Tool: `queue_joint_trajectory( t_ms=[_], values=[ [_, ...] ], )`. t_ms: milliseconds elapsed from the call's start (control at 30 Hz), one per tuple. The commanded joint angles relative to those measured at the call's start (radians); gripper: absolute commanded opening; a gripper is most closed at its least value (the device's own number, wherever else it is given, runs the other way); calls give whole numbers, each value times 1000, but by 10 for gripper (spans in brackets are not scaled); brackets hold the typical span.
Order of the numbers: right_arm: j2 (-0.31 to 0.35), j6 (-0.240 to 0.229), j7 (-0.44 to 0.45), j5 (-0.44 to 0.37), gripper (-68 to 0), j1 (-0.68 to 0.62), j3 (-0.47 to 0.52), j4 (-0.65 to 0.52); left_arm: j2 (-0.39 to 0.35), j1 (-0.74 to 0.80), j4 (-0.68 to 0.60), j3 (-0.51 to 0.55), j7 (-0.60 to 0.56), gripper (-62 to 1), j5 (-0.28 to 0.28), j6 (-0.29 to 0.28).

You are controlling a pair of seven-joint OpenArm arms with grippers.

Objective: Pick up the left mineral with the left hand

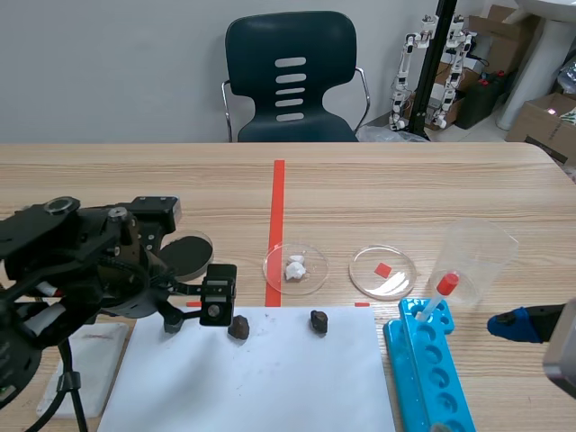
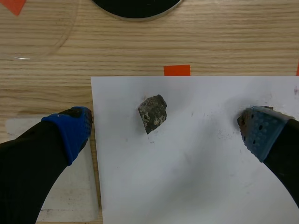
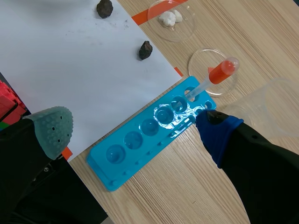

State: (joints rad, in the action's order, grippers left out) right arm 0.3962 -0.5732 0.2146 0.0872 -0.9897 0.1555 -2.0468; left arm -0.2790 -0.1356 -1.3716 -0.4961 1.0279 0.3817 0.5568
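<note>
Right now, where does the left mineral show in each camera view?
Scene view: left mineral on the white paper's far edge, left of centre.
Left wrist view: on the paper, between the left gripper's open fingers.
Right wrist view: out of view.
Shared landmark: the white paper.
</note>
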Motion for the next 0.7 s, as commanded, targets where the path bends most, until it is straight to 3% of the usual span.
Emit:
queue_joint_trajectory(
  t_ms=[0,667],
  values=[
    [11,1,8,-8,-128,6,2,-16,8,-17,2,6,-5,14,-5,2],
    [11,1,8,-8,-128,6,2,-16,36,-122,175,6,74,14,-8,-39]
  ],
)
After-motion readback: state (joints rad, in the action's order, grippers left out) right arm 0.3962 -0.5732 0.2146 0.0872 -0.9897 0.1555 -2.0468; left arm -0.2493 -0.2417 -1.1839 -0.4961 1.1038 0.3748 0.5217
